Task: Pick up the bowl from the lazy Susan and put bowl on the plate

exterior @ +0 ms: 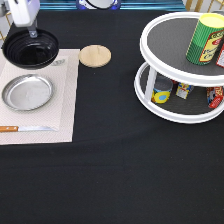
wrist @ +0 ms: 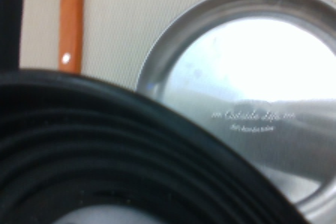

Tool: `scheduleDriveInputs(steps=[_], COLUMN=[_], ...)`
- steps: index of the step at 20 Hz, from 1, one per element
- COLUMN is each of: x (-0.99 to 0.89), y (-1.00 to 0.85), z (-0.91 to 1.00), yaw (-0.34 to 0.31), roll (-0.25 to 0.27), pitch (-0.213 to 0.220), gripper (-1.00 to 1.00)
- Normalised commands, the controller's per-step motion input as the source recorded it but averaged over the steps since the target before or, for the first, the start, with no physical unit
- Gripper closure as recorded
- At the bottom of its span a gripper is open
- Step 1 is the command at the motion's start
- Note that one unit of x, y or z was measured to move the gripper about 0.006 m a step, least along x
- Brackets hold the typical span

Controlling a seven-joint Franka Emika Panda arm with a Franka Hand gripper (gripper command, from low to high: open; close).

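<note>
My gripper [exterior: 33,33] is at the exterior view's top left, shut on the far rim of the glossy black bowl [exterior: 30,49]. It holds the bowl above the placemat, just beyond the silver plate [exterior: 27,92]. The bowl's near edge stops just short of the plate's far rim in this view. In the wrist view the ridged black bowl [wrist: 90,160] fills the near part and the silver plate [wrist: 247,75] shows past it. The two-tier white lazy Susan [exterior: 150,47] stands at the exterior view's right, with no bowl on it.
A beige placemat [exterior: 60,100] lies under the plate, with an orange-handled knife [exterior: 25,129] along its near edge. A round wooden disc [exterior: 95,55] sits beside the mat. The lazy Susan carries a green can [exterior: 204,40] on top and several small cans below.
</note>
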Motion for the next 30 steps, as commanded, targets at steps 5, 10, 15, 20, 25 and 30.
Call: scheduleDriveInputs(steps=[5,10,15,20,25,30], x=[-0.05,0.00,-0.01,0.00,0.21,0.35], y=[-0.27,-0.28,-0.15,-0.05,-0.17,-0.47], z=[-0.54,-0.37,-0.38,-0.39,-0.07,0.07], yaw=[-0.288,-0.117,-0.003,0.052,0.067,0.074], roll=[-0.010,-0.001,0.035,0.051,0.074,0.164], pitch=[-0.040,0.033,0.093,0.088,0.074,0.116], gripper=[1.00,1.00,1.00,1.00,1.00,1.00])
